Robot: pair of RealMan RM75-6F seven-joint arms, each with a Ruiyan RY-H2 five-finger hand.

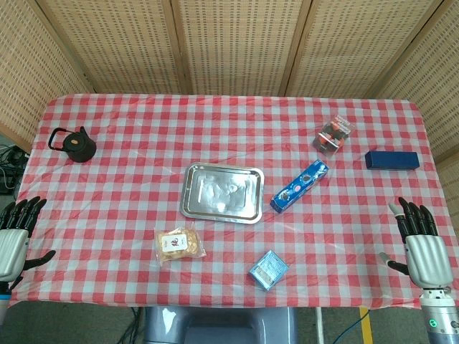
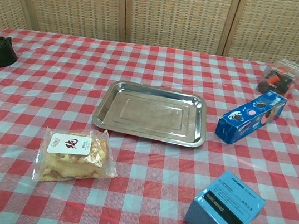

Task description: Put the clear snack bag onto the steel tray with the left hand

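head view: both robot hands, left robot hand [image 1: 14,240] and right robot hand [image 1: 423,247], fingers apart at table edges, snack bag [image 1: 178,244] beside steel tray [image 1: 222,192].

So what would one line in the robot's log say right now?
stage: not started | clear snack bag: on cloth, near steel tray | tray: bare | left hand: open, apart | right hand: open

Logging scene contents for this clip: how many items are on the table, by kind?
Boxes: 3: long blue box, small light-blue box, dark blue box
Snack bags: 2: clear snack bag, small packet
Steel tray: 1
Black kettle: 1
Total: 7
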